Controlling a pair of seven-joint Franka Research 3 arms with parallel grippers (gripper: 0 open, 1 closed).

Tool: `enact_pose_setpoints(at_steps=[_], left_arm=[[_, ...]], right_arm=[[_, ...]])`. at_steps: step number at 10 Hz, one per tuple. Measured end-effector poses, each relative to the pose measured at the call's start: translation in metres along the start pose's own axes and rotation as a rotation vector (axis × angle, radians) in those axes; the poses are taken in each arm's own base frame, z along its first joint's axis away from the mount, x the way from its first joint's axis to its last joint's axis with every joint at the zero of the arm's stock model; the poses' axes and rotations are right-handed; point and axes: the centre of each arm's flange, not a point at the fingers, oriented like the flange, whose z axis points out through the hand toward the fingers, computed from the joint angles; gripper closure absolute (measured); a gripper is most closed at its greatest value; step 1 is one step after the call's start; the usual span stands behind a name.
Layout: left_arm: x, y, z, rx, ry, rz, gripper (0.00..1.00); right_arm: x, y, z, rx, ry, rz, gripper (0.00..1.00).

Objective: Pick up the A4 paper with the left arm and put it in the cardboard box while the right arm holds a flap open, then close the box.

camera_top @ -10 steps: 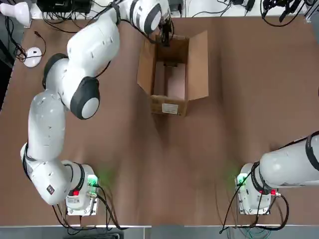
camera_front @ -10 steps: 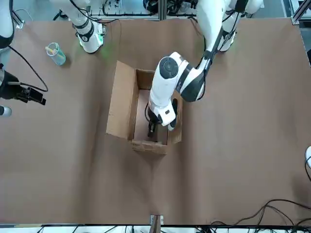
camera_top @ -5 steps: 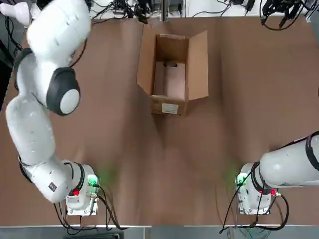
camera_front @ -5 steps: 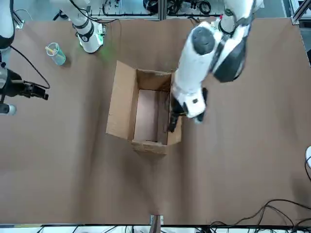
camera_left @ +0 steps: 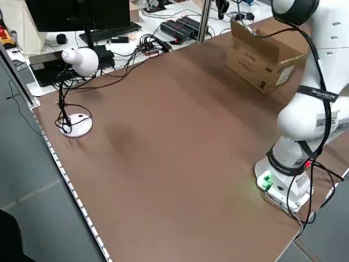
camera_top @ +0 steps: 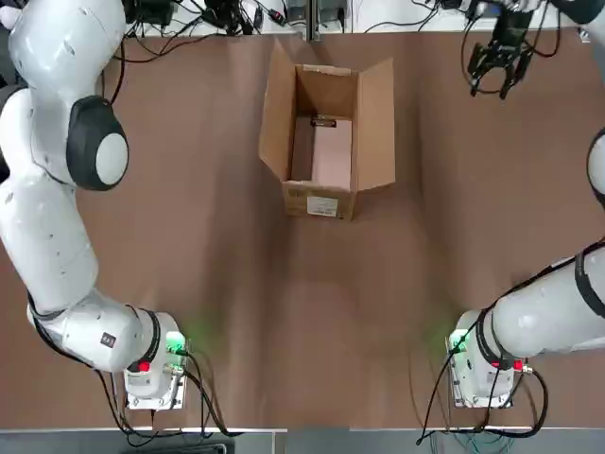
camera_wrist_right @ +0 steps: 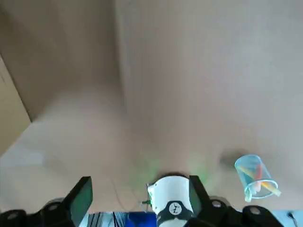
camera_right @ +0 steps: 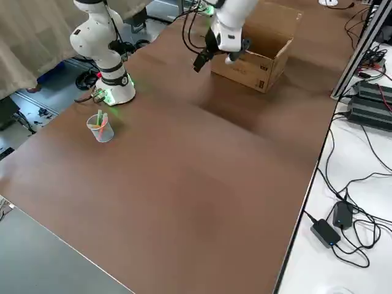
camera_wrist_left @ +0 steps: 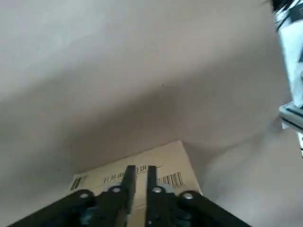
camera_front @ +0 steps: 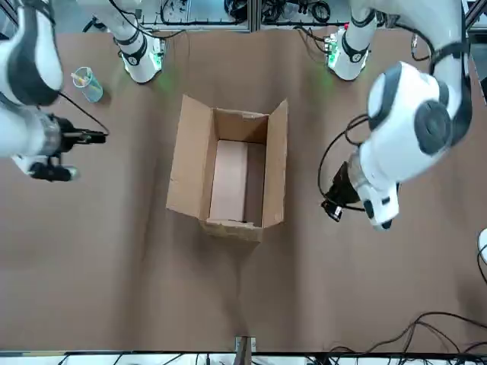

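Brown table [camera_top: 236, 284] holds the open cardboard box [camera_top: 326, 142]; left jaws nearly clenched, right jaws released.

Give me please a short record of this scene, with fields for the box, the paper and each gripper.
box: cardboard box on the table, flaps open
paper: A4 paper lying flat inside the box
left gripper: left gripper off to the box's side, above the table, fingers nearly together, holding nothing
right gripper: right gripper near the table's far edge, away from the box, fingers spread, empty
other: plastic cup near the right arm's base
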Motion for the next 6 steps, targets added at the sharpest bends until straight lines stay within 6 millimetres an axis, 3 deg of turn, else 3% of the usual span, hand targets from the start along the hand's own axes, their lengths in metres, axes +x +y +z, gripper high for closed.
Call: enact_pose_setpoints(at_steps=[1,2,4,5,6], left_arm=[[0.007,0.004,0.024,0.027,-0.038,-0.001,0.93],[0.001,0.009,0.053,0.057,-0.055,0.01,0.99],[-0.036,0.018,0.104,0.098,-0.062,0.05,0.99],[-0.062,0.021,0.121,0.102,-0.059,0.056,0.99],[-0.087,0.023,0.13,0.092,-0.053,0.045,0.99]], right_arm=[[0.008,-0.012,0.014,-0.008,-0.037,0.008,0.3],[0.014,-0.022,0.025,0.002,-0.062,0.029,0.48],[0.021,-0.049,0.04,0.036,-0.103,0.06,0.57],[0.022,-0.065,0.047,0.043,-0.117,0.081,0.67],[0.021,-0.083,0.052,0.063,-0.134,0.102,0.68]])
